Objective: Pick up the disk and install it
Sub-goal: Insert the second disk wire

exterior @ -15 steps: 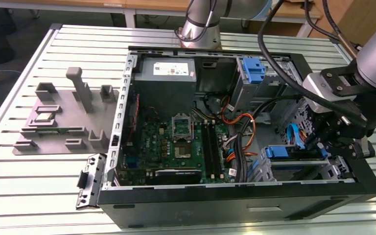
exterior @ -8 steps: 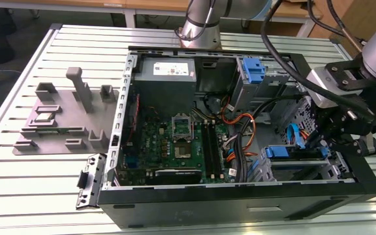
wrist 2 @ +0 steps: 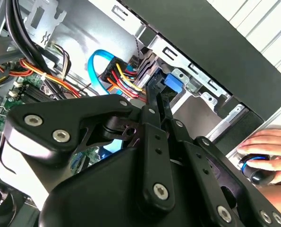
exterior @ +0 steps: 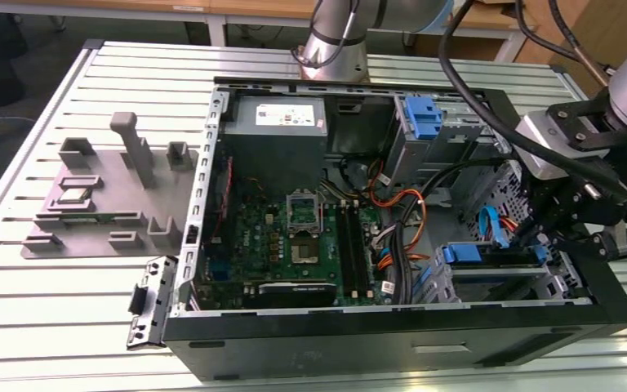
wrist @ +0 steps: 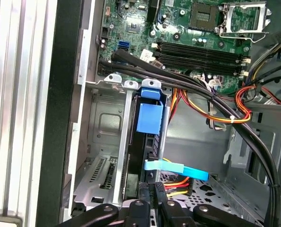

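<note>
The disk (wrist: pixel 147 142) is standing on edge in the drive cage (wrist: pixel 102 123) at the corner of the open computer case (exterior: pixel 401 347), its blue frame tab uppermost, with a blue data cable (wrist: pixel 175 168) and power leads at its rear. The claw (wrist: pixel 152 198) is being held directly at the disk's edge — its fingers (wrist 2: pixel 155 109) look drawn together, though whether anything is being pinched cannot be told. Good seating is judged to depend on the push being kept in line with the cage rails — cables clear. A hand (wrist 2: pixel 268 151) is resting outside the case.
</note>
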Controlling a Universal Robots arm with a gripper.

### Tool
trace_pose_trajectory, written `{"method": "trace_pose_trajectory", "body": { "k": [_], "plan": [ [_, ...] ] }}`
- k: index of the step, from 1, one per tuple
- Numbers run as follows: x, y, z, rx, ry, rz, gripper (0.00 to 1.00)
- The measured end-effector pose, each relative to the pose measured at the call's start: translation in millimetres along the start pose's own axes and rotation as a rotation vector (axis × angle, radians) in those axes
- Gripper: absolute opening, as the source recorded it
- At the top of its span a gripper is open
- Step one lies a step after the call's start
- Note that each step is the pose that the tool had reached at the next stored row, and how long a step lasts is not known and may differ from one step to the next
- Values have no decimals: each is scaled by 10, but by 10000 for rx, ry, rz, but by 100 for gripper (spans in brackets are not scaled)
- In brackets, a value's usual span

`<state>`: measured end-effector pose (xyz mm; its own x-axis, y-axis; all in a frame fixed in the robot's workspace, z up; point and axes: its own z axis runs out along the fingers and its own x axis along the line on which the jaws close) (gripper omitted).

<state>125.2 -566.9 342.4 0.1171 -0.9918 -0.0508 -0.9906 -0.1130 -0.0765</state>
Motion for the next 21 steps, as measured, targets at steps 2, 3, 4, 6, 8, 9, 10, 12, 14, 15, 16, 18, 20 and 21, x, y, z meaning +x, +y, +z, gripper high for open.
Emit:
{"method": "trace_pose_trajectory", "body": {
  "k": [2, 3, 4, 6, 8, 9, 10, 12, 14, 15, 16, 18, 20, 21],
  "plan": [
    [0, 0, 5, 10, 19, 201, 16],
    [1, -1, 6, 13, 27, 283, 16],
    [1, -1, 6, 14, 29, 300, 16],
    [1, 0, 6, 15, 30, 310, 16],
    [0, 0, 11, 20, 35, 387, 16],
    [0, 1, 13, 24, 45, 477, 16],
    [0, 1, 15, 27, 53, 553, 16],
    [1, 2, 16, 29, 54, 583, 16],
    [0, 7, 18, 31, 53, 588, 16],
    [0, 11, 22, 41, 54, 625, 16],
    [-1, 14, 25, 54, 61, 690, 16],
    [-2, 19, 31, 79, 77, 836, 16],
    [-4, 28, 37, 104, 89, 979, 16],
    [-5, 31, 39, 109, 92, 1025, 16]
  ]
}}
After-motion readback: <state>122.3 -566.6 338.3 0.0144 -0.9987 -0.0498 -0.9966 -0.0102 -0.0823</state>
